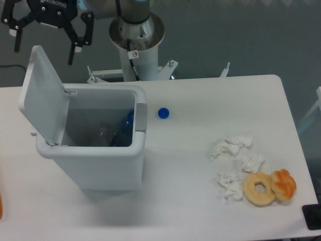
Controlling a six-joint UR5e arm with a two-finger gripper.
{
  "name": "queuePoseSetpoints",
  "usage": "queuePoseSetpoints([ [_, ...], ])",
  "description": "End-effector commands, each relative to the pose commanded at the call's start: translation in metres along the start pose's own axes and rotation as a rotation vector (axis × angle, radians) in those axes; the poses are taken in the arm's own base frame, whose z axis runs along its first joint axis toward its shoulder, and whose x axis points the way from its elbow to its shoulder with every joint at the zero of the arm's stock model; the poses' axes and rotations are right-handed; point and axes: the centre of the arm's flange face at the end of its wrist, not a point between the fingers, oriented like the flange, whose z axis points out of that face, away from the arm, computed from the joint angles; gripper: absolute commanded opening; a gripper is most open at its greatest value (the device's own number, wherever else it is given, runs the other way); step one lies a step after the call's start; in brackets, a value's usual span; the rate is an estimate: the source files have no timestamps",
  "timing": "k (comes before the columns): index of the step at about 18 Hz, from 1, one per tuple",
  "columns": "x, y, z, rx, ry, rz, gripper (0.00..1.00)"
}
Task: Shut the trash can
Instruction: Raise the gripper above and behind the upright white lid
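Trash can [100, 160] on the left of the tabletop [200, 165], lid [42, 95] standing open at its left edge. Claw [45, 37] above the lid's far top corner, fingers spread apart, gripping nothing. Blue cap [163, 113] just right of the bin.

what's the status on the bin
Gripper open, empty, above the raised lid. Trash can open, blue bottle inside. Nothing blocking the lid.
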Motion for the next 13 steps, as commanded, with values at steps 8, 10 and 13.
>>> queuePoseSetpoints([
  [8, -0.005, 0.005, 0.010, -0.025, -0.025, 0.010, 1.00],
  [10, -0.007, 0.005, 0.011, -0.026, -0.037, 0.009, 1.00],
  [13, -0.013, 0.003, 0.017, -0.034, -0.067, 0.008, 1.00],
])
